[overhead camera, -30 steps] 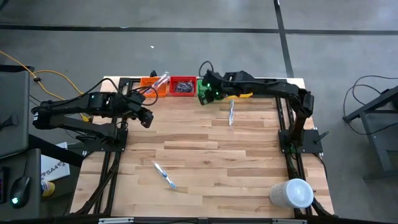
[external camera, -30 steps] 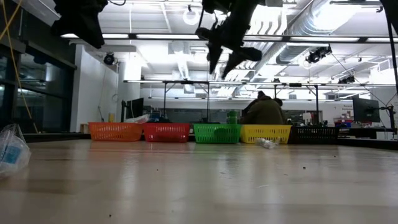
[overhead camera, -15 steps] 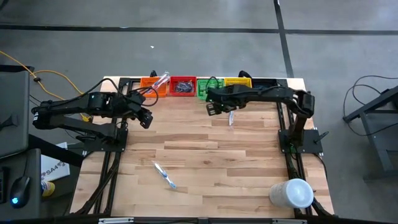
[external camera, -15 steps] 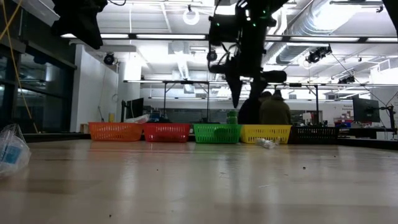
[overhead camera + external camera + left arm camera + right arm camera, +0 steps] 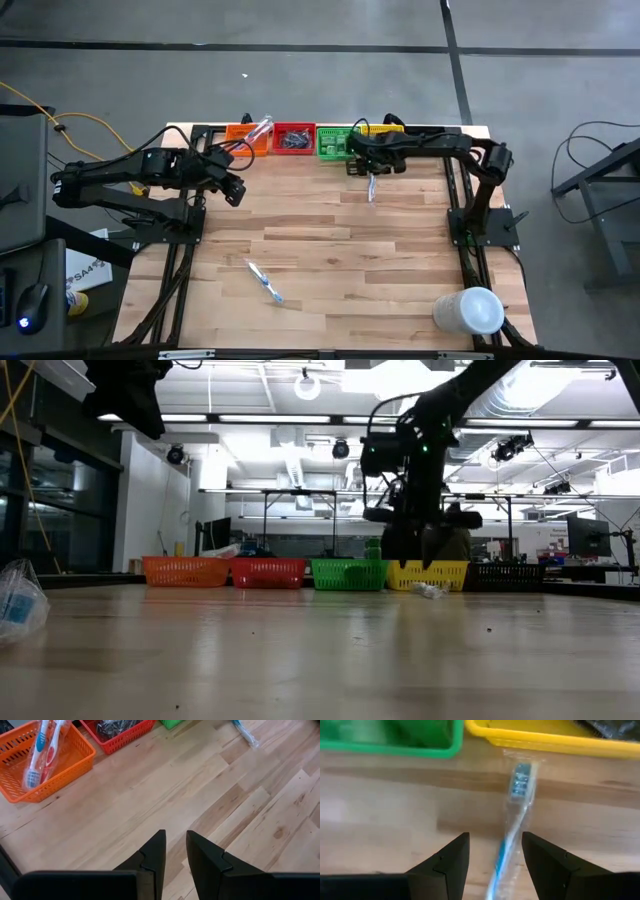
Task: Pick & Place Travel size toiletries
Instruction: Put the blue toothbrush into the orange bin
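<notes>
Table (image 5: 330, 250) of pale wood planks, black frame rails down both side edges, middle mostly bare so plenty of free room between the arms. Large white cylinder (image 5: 468, 310) sits at the near right corner, well apart from everything else. Row of bins along the far edge, touching side by side: orange bin (image 5: 243, 135), red bin (image 5: 293, 138), green bin (image 5: 333, 140), yellow bin (image 5: 383, 130), four coloured bins counted, plus a dark one further right in the low view.

Left gripper (image 5: 232, 190) hovers over the table's left side, near the orange bin, fingers (image 5: 152, 857) a narrow gap apart, holding nothing. Right gripper (image 5: 362, 165) hangs low just in front of the green and yellow bins, fingers (image 5: 447, 862) moderately open and empty, straddling a wrapped toothbrush (image 5: 512, 825) lying on the wood, head end almost touching the yellow bin's wall.

Toothbrushes on the table: two, that one (image 5: 372, 187) and another toothbrush (image 5: 265, 282) near the front left, well apart. More wrapped toothbrushes (image 5: 42, 747) stand tilted in the orange bin, count unclear. Dark items (image 5: 117, 727) fill the red bin.
</notes>
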You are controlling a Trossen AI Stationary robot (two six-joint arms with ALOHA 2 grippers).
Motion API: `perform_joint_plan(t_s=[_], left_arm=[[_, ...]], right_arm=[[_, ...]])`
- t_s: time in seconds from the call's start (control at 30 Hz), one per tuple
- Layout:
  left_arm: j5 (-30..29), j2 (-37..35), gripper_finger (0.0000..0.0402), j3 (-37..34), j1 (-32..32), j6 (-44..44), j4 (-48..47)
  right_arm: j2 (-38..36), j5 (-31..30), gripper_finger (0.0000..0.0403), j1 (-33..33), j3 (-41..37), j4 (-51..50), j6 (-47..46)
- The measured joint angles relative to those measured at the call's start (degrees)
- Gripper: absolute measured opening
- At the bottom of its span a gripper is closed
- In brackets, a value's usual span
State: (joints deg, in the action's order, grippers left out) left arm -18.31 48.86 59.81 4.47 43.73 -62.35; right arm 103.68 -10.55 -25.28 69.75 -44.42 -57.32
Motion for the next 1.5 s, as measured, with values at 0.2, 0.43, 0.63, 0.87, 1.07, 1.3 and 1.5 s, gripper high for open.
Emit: perform_joint_plan(t_s=[0.2,0.43,0.63,0.87,1.07,1.3,1.5], left_arm=[[0.0,0.0,0.0079,0.0,0.0,0.2,0.0],[-0.3,0.0,0.0079,0.0,0.0,1.2,0.0],[-0.3,0.0,0.0079,0.0,0.0,1.8,0.0],[-0.4,0.0,0.0079,0.0,0.0,1.8,0.0],[-0.3,0.0,0.0079,0.0,0.0,2.0,0.0],[-0.3,0.0,0.0079,0.0,0.0,3.1,0.0],[1.1,0.0,0.0079,0.0,0.0,3.2,0.0]], right_arm=[[0.0,0.0,0.0175,-2.8,-2.7,2.9,-0.5],[0.0,0.2,0.0175,-3.4,-7.5,9.5,-1.6],[0.6,0.4,0.0175,-4.0,-9.6,11.1,-1.5],[1.2,0.5,0.0151,-4.4,-10.0,13.0,-0.1],[1.3,3.5,0.0062,-5.0,-10.0,13.7,1.8],[1.3,3.1,0.0013,-4.9,-10.0,13.8,5.5],[-0.8,6.0,0.0008,-2.1,-10.2,10.9,6.6]])
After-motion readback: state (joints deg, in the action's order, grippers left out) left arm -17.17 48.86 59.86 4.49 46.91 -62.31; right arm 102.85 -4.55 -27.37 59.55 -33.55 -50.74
